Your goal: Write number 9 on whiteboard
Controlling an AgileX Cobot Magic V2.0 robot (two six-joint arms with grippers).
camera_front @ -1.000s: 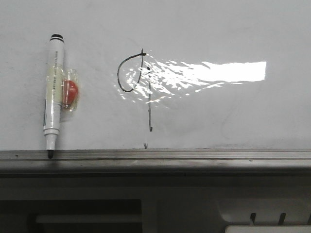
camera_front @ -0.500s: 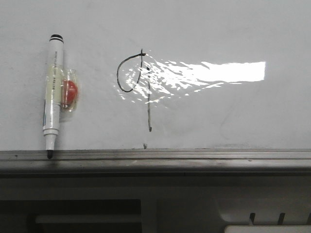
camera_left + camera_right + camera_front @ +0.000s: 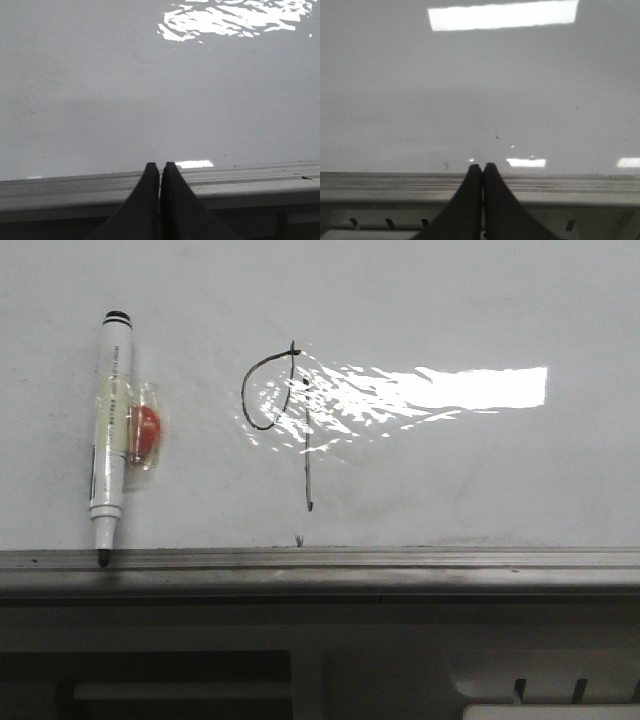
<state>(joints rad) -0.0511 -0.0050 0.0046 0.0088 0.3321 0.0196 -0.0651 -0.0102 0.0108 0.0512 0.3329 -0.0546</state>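
The whiteboard (image 3: 480, 470) fills the front view, glossy grey-white with a bright glare patch. On it stands the number 9 (image 3: 290, 420), a thin black open loop joined to a long straight stem. A white marker (image 3: 110, 430) with a black tip lies at the left of the board, tip on the rail, an orange-red clip taped to its side. Neither gripper appears in the front view. My left gripper (image 3: 160, 165) is shut and empty over the board's rail. My right gripper (image 3: 482, 166) is shut and empty too, over the rail.
A grey metal rail (image 3: 400, 565) edges the near side of the board. Below it lies a dark grey frame with slots (image 3: 550, 690).
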